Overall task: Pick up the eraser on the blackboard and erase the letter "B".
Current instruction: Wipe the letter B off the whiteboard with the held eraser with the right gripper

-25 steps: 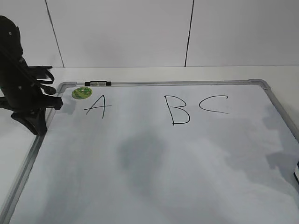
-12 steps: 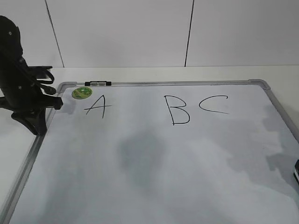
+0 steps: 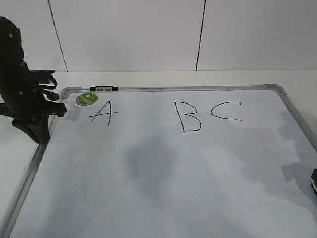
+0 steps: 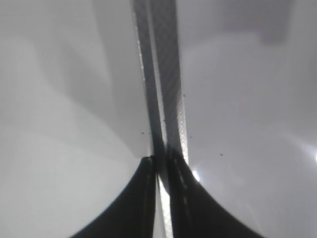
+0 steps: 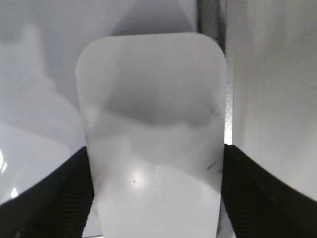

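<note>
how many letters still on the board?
3, all along the top of the blackboard: "A" at left near the green sticker, the letter "B" in the middle, "C" right of it. None erased; the bottom edge is out of frame.

One blackboard (image 3: 163, 173) before me. Three letters on it: one "A" (image 3: 103, 113), one letter "B" (image 3: 187, 117), one "C" (image 3: 227, 111). One green sticker (image 3: 86, 98). One eraser (image 5: 153, 134). One clip (image 3: 103, 89).

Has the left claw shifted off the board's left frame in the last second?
No. In the exterior view the left claw sits at the same spot on the blackboard frame, just left of the green sticker, as before.
</note>
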Robot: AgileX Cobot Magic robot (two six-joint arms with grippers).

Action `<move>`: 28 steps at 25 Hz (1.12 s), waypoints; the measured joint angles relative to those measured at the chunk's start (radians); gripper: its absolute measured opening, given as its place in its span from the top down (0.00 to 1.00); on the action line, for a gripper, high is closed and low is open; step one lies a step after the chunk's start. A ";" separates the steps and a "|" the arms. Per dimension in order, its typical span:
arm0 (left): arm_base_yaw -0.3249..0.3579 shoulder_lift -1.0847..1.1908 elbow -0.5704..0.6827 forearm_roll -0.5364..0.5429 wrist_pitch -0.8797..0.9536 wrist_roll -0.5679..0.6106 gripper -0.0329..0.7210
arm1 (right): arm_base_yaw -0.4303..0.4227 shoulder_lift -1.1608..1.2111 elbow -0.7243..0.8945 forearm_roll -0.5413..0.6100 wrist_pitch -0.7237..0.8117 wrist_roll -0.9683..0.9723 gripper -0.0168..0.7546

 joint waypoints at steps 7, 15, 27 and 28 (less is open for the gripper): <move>0.000 0.000 0.000 0.000 0.000 0.000 0.91 | -0.002 0.000 0.000 0.003 0.000 -0.002 0.20; 0.000 0.000 0.000 0.000 0.000 0.000 0.91 | -0.004 0.003 -0.001 0.020 0.004 -0.003 0.18; 0.000 0.000 0.000 0.004 0.002 0.000 0.91 | -0.004 0.015 0.001 0.068 0.010 -0.003 0.12; 0.000 0.000 0.000 0.004 0.002 0.000 0.91 | -0.004 0.015 0.001 0.066 0.012 -0.003 0.12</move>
